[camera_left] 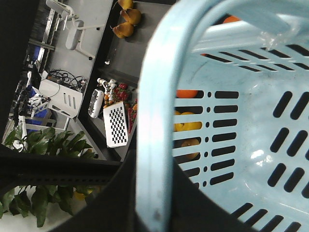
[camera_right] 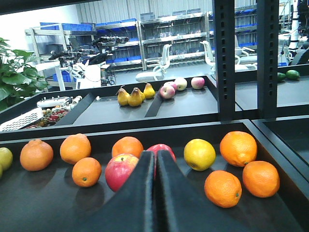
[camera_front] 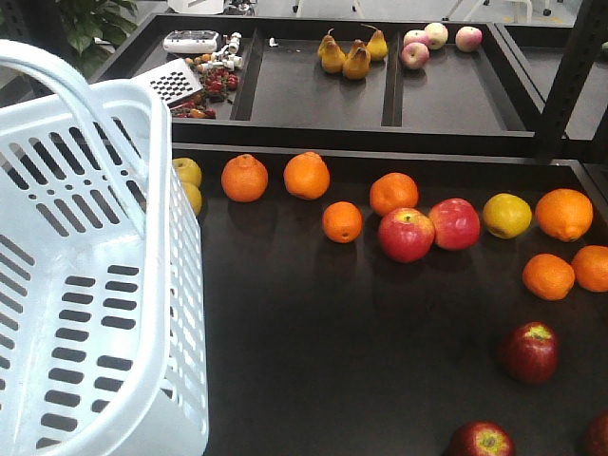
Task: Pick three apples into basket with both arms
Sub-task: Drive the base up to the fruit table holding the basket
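Observation:
Three dark maroon apples lie at the front right of the black tray: one, a second at the bottom edge, and a third cut off by the frame corner. The pale blue basket fills the left side and looks empty. In the left wrist view my left gripper is shut on the basket's loop handle, with a dark finger on each side of it. My right gripper is shut on nothing and points at the fruit row. Neither gripper shows in the front view.
Two brighter red apples sit mid-tray among several oranges and a yellow lemon. Behind a raised divider, the rear trays hold pears, pale pink apples and a checkerboard card. A black shelf post stands at the right.

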You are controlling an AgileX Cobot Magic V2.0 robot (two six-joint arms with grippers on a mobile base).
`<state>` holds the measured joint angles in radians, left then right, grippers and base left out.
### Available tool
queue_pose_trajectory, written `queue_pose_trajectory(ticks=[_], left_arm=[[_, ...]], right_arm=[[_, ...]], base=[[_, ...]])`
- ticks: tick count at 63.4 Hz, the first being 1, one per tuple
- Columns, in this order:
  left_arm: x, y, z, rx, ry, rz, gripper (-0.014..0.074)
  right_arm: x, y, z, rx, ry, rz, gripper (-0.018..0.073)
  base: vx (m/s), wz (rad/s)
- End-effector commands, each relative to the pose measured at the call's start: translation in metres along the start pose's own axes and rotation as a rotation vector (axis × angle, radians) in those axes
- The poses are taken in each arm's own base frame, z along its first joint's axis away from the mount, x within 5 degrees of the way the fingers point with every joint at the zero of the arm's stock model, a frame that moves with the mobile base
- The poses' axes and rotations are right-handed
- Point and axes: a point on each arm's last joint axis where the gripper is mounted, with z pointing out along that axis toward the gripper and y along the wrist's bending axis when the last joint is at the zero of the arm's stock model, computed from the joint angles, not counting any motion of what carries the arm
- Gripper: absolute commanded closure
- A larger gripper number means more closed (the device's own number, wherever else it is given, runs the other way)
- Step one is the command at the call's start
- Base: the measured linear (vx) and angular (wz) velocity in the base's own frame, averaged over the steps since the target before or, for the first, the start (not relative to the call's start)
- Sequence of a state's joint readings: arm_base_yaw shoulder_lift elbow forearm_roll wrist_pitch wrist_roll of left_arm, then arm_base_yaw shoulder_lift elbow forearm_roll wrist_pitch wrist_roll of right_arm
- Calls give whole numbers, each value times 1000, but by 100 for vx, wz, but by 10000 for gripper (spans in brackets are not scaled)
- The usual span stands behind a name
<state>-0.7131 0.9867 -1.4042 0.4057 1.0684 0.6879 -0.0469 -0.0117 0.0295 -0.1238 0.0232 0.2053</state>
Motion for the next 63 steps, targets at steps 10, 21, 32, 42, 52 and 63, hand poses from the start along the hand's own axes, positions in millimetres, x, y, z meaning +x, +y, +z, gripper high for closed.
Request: queue_pose_trajectory(ticks=[10, 21, 32, 42, 52, 63], left_arm=[[-5, 12, -9, -92, -69, -12, 603], [-5, 12, -9, -92, -69, -12, 603], [-5, 12, -9, -92, -69, -12, 603], [-5, 12, -9, -92, -69, -12, 603], [-5, 12, -9, -92, -69, -12, 603], [-5, 12, -9, -92, -69, -12, 603]], right_arm=[[-3, 1, -1, -16, -75, -11, 568], [-3, 1, -1, -16, -75, -11, 568], [-3, 1, -1, -16, -75, -11, 568], [-3, 1, -1, -16, -75, -11, 568], [-3, 1, -1, -16, -75, -11, 568], [-3, 1, -1, -16, -75, -11, 568]], base=[[0, -4], [0, -5], [0, -4], [0, 0], [0, 0], [0, 0]])
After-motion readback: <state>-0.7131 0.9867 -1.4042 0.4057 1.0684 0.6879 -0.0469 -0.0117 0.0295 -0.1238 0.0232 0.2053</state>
